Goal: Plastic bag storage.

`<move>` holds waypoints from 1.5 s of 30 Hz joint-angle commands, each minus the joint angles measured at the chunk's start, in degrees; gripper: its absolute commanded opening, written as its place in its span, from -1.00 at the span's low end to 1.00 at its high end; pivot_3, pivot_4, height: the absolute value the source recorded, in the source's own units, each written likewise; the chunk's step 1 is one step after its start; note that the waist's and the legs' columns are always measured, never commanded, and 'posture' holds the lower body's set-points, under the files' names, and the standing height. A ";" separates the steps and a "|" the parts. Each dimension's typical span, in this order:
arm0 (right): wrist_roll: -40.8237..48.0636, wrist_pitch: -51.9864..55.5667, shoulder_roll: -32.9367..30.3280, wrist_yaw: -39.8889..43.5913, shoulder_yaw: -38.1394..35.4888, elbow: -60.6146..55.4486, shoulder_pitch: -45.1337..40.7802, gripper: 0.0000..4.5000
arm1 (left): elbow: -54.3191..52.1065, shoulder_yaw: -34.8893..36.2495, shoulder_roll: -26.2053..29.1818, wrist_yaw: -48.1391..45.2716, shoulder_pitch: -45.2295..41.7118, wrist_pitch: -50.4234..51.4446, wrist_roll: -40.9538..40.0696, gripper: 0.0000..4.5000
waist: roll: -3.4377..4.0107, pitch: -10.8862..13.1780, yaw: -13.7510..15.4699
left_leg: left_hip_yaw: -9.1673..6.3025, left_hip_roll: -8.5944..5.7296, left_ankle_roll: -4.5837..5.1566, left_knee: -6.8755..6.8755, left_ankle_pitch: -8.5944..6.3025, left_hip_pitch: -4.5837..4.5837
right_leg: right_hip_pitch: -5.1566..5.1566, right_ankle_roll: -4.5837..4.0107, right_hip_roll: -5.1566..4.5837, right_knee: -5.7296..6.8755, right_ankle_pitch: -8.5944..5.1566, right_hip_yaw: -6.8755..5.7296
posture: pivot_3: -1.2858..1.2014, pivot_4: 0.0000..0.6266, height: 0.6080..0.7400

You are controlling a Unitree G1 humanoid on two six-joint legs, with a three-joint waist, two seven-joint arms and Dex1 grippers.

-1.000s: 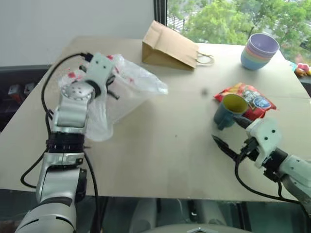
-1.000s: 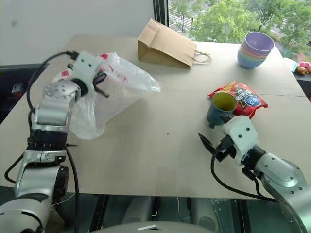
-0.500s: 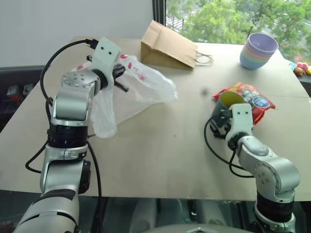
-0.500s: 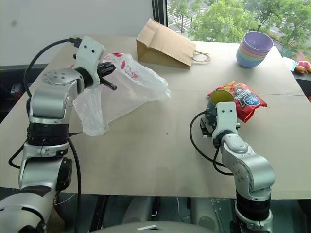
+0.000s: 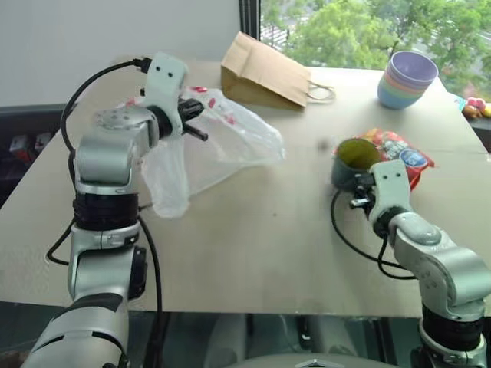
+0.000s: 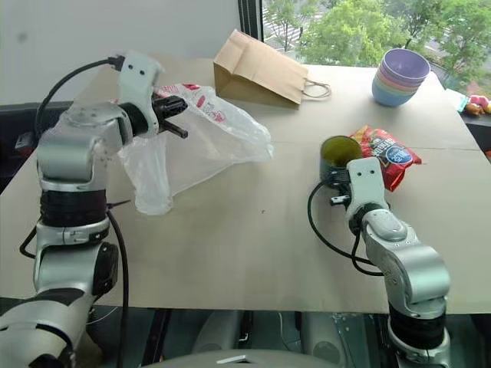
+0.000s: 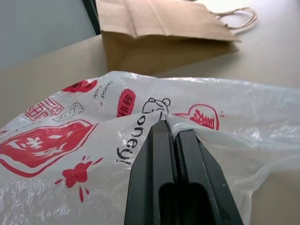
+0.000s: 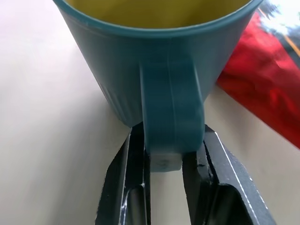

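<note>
Clearly the left gripper pinches a fold of the plastic bag, lifted over the table's left side, while the right gripper clamps the mug handle. Thin film could tear or slip free; tugging could tip the mug.

Plastic bag: thin, crinkly, translucent white, red printed marks and a red logo panel along its upper edge. A pinched fold is hanging from the left claw, lifting that end. The rest is draping down and spreading across the desk, its far corner lying flat.
</note>
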 commanded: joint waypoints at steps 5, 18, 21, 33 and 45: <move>14.57 5.30 -4.19 15.77 -1.03 -7.94 -3.03 -0.81 | 0.83 3.33 -1.70 2.13 -6.38 5.49 -4.32 -1.00 | 0.00 0.00 -0.13 | 0.01 0.00 0.00 0.00 0.00 0.04 | 0.01 0.01 0.00 0.02 0.00 0.02 | 0.03 -0.52 1.00; 3.21 -9.52 5.45 12.08 15.88 27.31 -24.72 -0.81 | -8.13 3.72 -2.31 -2.92 -5.25 17.07 -16.74 -1.00 | 0.01 0.01 -1.21 | 0.07 -0.03 -0.02 0.01 0.01 0.00 | -0.18 -0.02 -0.01 0.32 0.01 0.09 | 0.03 -0.52 1.00; -0.04 -17.05 10.60 13.26 17.63 41.31 -31.20 -0.81 | -11.05 5.44 -1.17 -3.93 -3.51 21.66 -20.51 -1.00 | 0.01 0.02 -1.24 | 0.03 -0.05 -0.02 -0.02 0.01 -0.07 | -0.28 -0.02 -0.05 0.38 0.01 0.14 | 0.03 -0.52 1.00; -11.81 -54.84 21.40 24.31 18.90 80.09 -46.78 0.73 | -16.71 9.31 -3.33 1.55 0.14 27.45 -23.69 -1.00 | 0.00 0.10 -2.58 | -0.17 -0.12 -0.09 -0.22 0.04 -0.02 | -0.46 -0.03 -0.32 0.62 0.04 0.21 | 0.03 -0.52 1.00; -1.24 -33.91 -6.03 34.68 8.32 12.97 -18.04 0.99 | -14.10 4.17 -5.62 6.82 3.58 12.82 -18.55 -1.00 | 0.02 0.12 -0.85 | -0.32 -0.49 -0.09 -0.24 0.05 -0.05 | -0.45 -0.01 -0.59 0.60 0.03 -0.02 | 0.03 -0.52 1.00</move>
